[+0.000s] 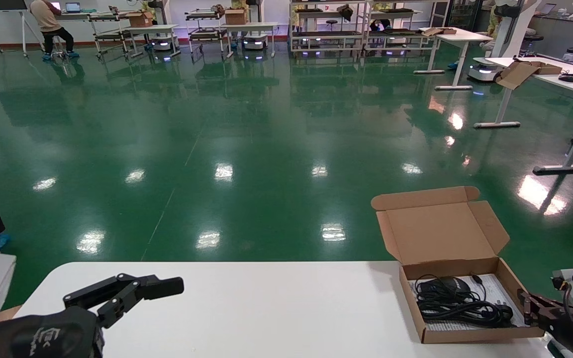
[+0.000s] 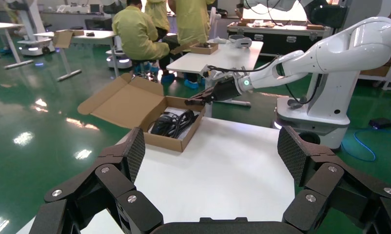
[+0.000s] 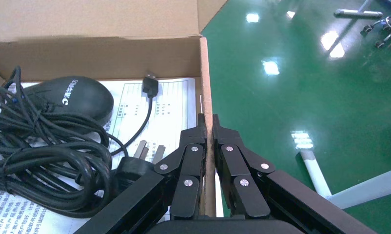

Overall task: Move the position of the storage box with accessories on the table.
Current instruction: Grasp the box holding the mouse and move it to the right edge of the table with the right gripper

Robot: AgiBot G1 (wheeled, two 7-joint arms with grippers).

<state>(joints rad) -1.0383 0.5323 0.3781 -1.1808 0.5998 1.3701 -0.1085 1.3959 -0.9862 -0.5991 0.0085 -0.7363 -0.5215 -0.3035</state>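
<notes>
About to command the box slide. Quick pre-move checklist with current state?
1. Right gripper clamped on the side wall of the box: ok.
2. Mouse, cable and leaflet all inside the box: ok.
3. Lid standing open, tilted back: ok, but it may swing.
4. Bare table on the box's left: ok.
5. Left gripper open, away from the box: ok.
6. Grip firm enough to drag: cannot tell.
</notes>
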